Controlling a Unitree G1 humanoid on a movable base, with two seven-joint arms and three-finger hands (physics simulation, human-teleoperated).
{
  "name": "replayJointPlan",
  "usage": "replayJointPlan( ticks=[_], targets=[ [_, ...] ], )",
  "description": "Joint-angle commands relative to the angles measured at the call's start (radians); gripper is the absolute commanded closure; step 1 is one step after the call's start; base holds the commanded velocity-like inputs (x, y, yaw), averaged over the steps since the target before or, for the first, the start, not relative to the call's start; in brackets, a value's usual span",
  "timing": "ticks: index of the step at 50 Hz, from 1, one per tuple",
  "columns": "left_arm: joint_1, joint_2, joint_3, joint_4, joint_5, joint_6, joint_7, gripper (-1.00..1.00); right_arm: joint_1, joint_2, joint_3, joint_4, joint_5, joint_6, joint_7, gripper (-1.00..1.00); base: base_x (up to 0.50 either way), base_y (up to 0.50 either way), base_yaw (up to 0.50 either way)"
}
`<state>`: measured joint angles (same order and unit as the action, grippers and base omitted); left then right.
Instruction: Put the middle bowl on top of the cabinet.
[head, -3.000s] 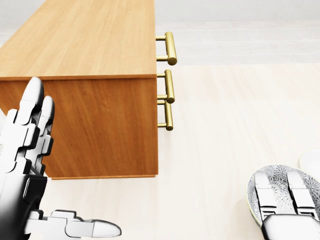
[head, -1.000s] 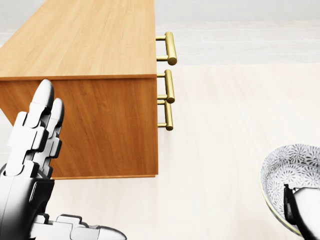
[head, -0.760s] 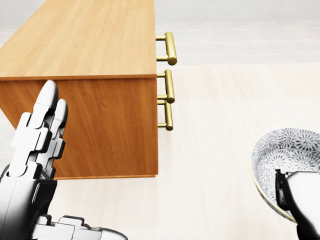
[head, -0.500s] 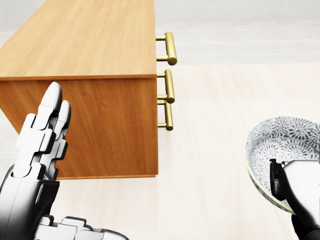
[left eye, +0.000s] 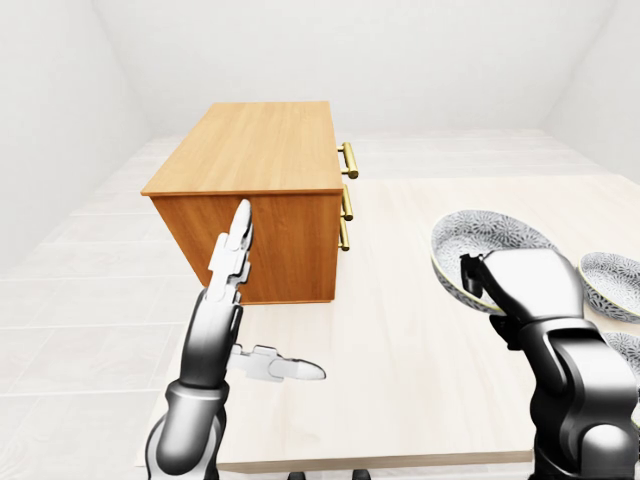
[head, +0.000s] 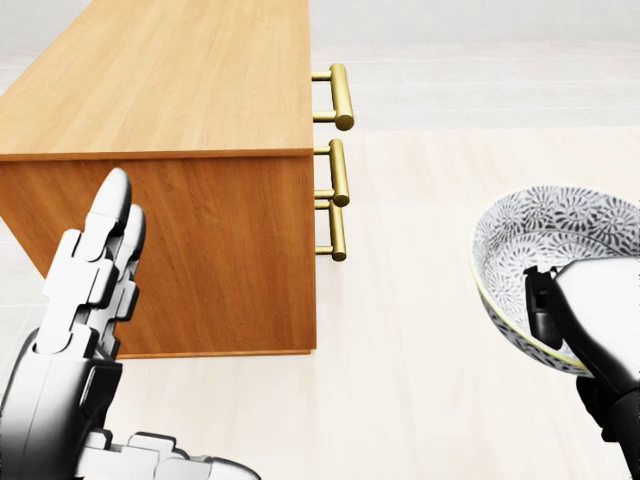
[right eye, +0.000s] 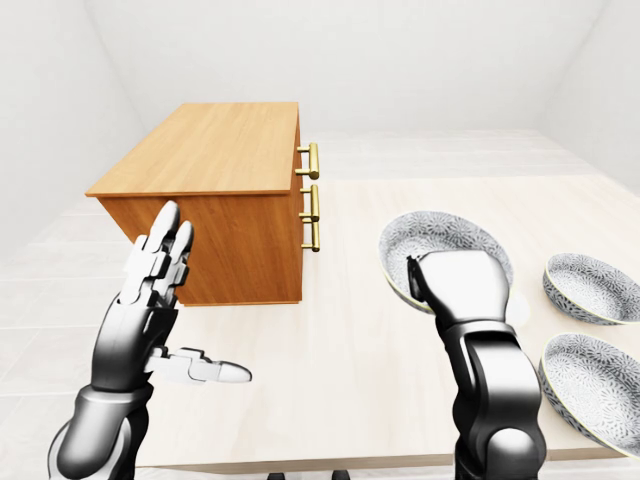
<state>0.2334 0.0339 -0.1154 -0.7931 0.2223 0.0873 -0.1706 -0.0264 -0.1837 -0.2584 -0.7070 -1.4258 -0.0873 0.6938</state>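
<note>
A: Okay, where's the grey-and-white patterned ceramic bowl (right eye: 445, 255)?

B: Lifted off the pale wooden bench (right eye: 370, 350), right of the orange wooden cabinet (left eye: 262, 190), below its top. The right hand (right eye: 462, 285) pinches its rim, likely for carrying it up there.

A: Orientation?

B: Round, no long axis; mouth tilted up and slightly away from the cabinet.

A: The left hand (left eye: 232, 300)?

B: Fingers spread, holding nothing, beside the cabinet. Two similar bowls (right eye: 590, 330) sit farther right.

Two patterned bowls (right eye: 592, 287) (right eye: 597, 390) rest near the pale table's (right eye: 370, 360) right edge.
</note>
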Motion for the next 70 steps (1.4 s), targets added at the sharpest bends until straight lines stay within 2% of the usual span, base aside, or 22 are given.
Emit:
replayJointPlan(
  ticks=[1,9,14,18,22,23,24,26,34,35,48,70],
  targets=[
    [0.005,-0.003,-0.002,-0.002,-0.015,0.0,-0.003,-1.0,-0.111,-0.038,0.009,0.043,0.005,0.0,0.004,1.0,0.0,0.0,0.0],
    [0.008,0.0,-0.005,0.005,-0.014,0.0,0.0,-1.0,-0.265,-0.089,0.039,0.096,0.002,0.0,0.004,1.0,0.0,0.0,0.0],
    [0.008,0.001,-0.008,0.006,-0.012,0.0,0.001,-1.0,-0.316,-0.104,0.055,0.121,-0.004,0.0,0.004,1.0,0.0,0.0,0.0],
    [0.008,0.003,-0.007,0.008,-0.011,0.0,0.001,-1.0,-0.351,-0.122,0.054,0.131,0.004,0.005,0.004,1.0,0.0,0.0,0.0],
    [0.011,0.004,-0.012,0.012,-0.005,0.0,0.001,-1.0,-0.415,-0.173,0.029,0.135,0.031,0.003,0.004,1.0,0.0,0.0,0.0],
    [0.011,0.004,-0.011,0.011,-0.006,0.0,0.0,-1.0,-0.423,-0.18,0.024,0.134,0.035,0.007,0.004,1.0,0.0,0.0,0.0],
    [0.011,0.004,-0.01,0.013,-0.006,0.0,0.0,-1.0,-0.443,-0.178,0.015,0.137,0.043,0.028,0.004,1.0,0.0,0.0,0.0],
    [0.009,0.005,-0.01,0.023,0.002,0.0,0.003,-1.0,-0.453,-0.185,0.026,0.136,0.042,0.035,0.004,1.0,0.0,0.0,0.0],
    [0.012,0.005,-0.01,0.023,0.004,0.0,0.0,-1.0,-0.497,-0.185,0.058,0.177,0.052,0.048,0.004,1.0,0.0,0.0,0.0],
    [0.012,0.004,-0.012,0.022,0.005,0.0,0.0,-1.0,-0.508,-0.179,0.052,0.189,0.053,0.063,0.004,1.0,0.0,0.0,0.0],
    [0.008,0.002,-0.01,0.023,0.005,0.0,-0.001,-1.0,-0.623,-0.184,0.083,0.267,0.128,0.139,0.004,1.0,0.0,0.0,0.0],
    [0.008,0.003,-0.011,0.026,0.005,0.0,-0.002,-1.0,-0.617,-0.193,0.095,0.253,0.15,0.134,0.004,1.0,0.0,0.0,0.0]
  ],
)
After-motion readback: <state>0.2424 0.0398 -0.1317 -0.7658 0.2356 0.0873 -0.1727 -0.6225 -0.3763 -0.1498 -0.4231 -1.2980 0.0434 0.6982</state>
